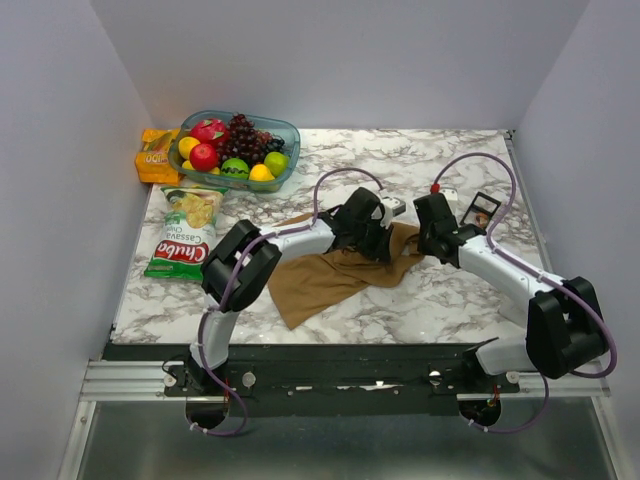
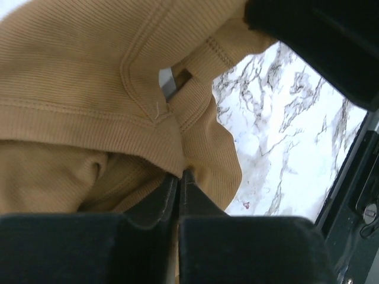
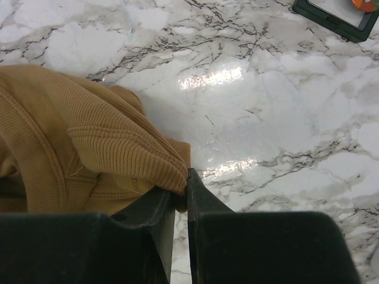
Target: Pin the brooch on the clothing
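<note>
The tan-brown tank top [image 1: 325,275] lies bunched on the marble table, its right end lifted between my two grippers. My left gripper [image 1: 383,243] is shut on a fold of the ribbed fabric [image 2: 89,89], with its jaws [image 2: 180,173] pinched together on the hem. My right gripper [image 1: 428,248] is shut on the top's edge [image 3: 89,142], cloth caught between its fingertips [image 3: 185,177]. I cannot make out the brooch for certain. A small orange-red bit [image 3: 364,3] shows at the black square tray [image 3: 331,18], cut off by the frame edge.
The black square tray [image 1: 484,209] sits just behind the right gripper. A chips bag [image 1: 186,235], an orange packet [image 1: 156,155] and a bowl of fruit [image 1: 285,130] stand at the far left.
</note>
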You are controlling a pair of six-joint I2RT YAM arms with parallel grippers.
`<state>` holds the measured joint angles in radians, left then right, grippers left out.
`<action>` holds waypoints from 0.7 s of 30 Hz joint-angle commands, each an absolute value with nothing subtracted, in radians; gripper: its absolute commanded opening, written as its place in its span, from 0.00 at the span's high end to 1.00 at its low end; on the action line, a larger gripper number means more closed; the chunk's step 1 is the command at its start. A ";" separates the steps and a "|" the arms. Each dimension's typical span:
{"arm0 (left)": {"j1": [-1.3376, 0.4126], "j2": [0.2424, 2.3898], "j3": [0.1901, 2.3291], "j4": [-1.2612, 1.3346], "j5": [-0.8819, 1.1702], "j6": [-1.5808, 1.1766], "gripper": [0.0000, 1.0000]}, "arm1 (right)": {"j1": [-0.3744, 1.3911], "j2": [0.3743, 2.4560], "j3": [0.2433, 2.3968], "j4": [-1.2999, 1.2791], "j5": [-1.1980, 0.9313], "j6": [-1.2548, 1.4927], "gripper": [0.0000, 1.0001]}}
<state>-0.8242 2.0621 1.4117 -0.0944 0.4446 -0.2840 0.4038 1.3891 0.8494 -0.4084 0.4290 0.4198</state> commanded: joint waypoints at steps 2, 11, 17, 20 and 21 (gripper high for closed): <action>-0.802 1.875 1.391 -0.074 0.390 -0.311 1.00 | 0.397 1.338 0.818 -0.405 0.391 0.411 0.83; -0.568 1.514 1.145 -0.011 0.613 -0.495 1.00 | 0.486 1.255 0.828 -0.472 0.514 0.466 0.81; -0.465 1.300 1.045 -0.109 0.696 -0.428 1.00 | 0.503 1.305 0.831 -0.420 0.627 0.604 0.81; -0.407 1.201 0.999 -0.110 0.693 -0.426 1.00 | 0.503 1.365 0.856 -0.391 0.632 0.615 0.79; -0.382 1.169 0.980 -0.110 0.681 -0.419 1.00 | 0.503 1.383 0.880 -0.408 0.634 0.618 0.77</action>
<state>-0.4561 1.3014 1.0214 -0.0952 0.6407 -0.4370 0.5034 1.3151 0.8242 -0.4061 0.5419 0.5583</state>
